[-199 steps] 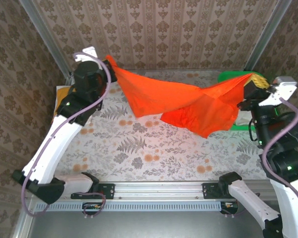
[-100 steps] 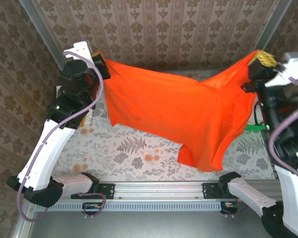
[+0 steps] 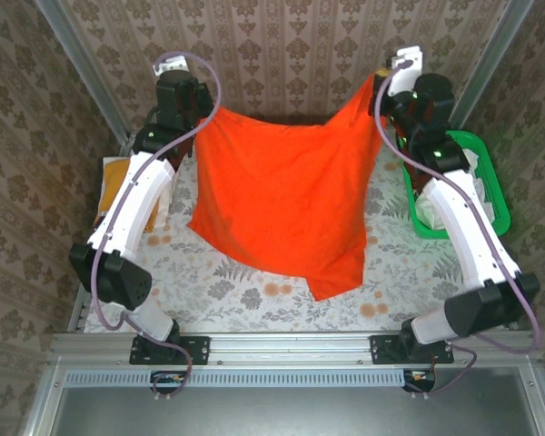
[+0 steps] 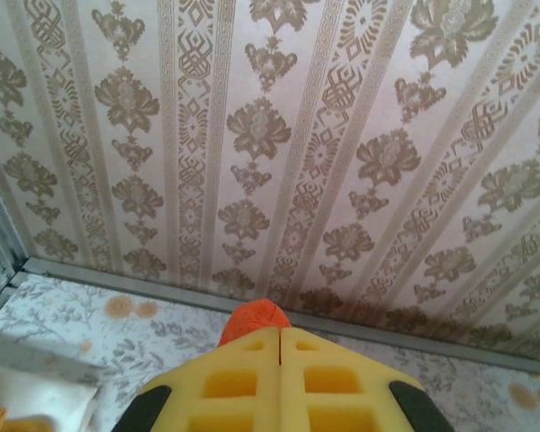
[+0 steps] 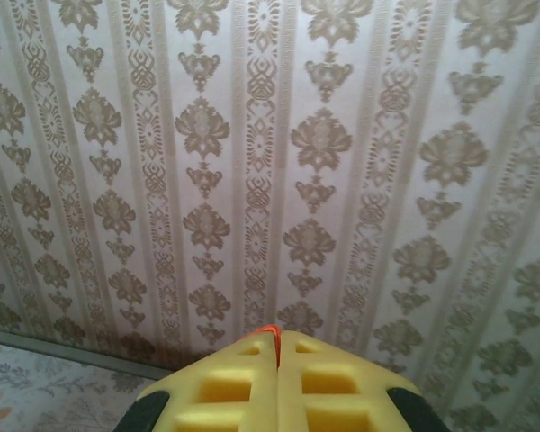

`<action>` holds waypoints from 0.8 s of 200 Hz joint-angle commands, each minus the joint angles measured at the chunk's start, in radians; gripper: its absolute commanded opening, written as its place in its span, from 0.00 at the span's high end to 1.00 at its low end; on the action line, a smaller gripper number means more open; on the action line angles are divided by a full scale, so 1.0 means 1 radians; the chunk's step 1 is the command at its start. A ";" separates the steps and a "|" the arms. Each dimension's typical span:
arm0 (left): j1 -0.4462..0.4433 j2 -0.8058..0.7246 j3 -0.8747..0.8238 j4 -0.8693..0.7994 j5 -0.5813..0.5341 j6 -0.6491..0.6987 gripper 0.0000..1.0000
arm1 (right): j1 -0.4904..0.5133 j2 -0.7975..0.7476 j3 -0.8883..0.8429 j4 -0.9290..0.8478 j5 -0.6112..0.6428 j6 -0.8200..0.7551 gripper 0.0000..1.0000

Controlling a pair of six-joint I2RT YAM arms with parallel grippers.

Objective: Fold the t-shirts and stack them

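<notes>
Two tightly closed grippers hold one plain bright orange-red cloth t-shirt [image 3: 282,195] spread between them above the floral-patterned worktop [image 3: 209,291]. The left gripper [image 4: 280,337] has its yellow pads pressed together on a bunched nub of orange fabric at the garment's upper left corner. The right gripper [image 5: 277,340] is pinched just as tight at the upper right corner, with only a thin sliver of orange showing at the pad tips. Both sit high near the back wall and well apart, so the top edge sags slightly and the body hangs as a broad sheet. Its lowest point reaches toward the near side, and I cannot tell whether it touches the worktop. The shirt looks light and entirely limp: it will likely drape, swing and crease wherever it is unsupported, and it cannot be pushed, only pulled or laid down. The right-hand pinch seems shallow, so a sharp tug could slip it free. Corners, shoulder seams and the hem, where the cloth is doubled, probably give the surest hold. A green plastic mesh basket [image 3: 490,195] holding white cloth [image 3: 431,213] stands beside the right arm.
</notes>
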 commanded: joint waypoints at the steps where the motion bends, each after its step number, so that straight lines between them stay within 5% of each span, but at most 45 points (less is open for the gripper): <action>1: 0.008 0.020 0.183 0.027 0.048 -0.018 1.00 | -0.003 0.031 0.155 0.159 -0.087 0.057 1.00; 53: 0.008 0.121 0.611 -0.066 0.088 0.044 1.00 | -0.016 0.032 0.346 0.210 -0.114 0.094 1.00; 74: 0.008 0.092 0.631 -0.078 0.099 0.061 1.00 | -0.027 -0.032 0.308 0.205 -0.115 0.087 1.00; 91: 0.008 -0.004 0.452 -0.039 0.100 0.056 1.00 | -0.035 -0.137 0.167 0.201 -0.120 0.073 1.00; 130: 0.008 -0.339 -0.295 0.186 0.086 -0.056 1.00 | -0.042 -0.433 -0.335 0.125 -0.149 0.062 1.00; 160: 0.004 -0.540 -0.782 0.240 0.083 -0.192 1.00 | -0.041 -0.661 -0.718 0.038 -0.187 0.219 1.00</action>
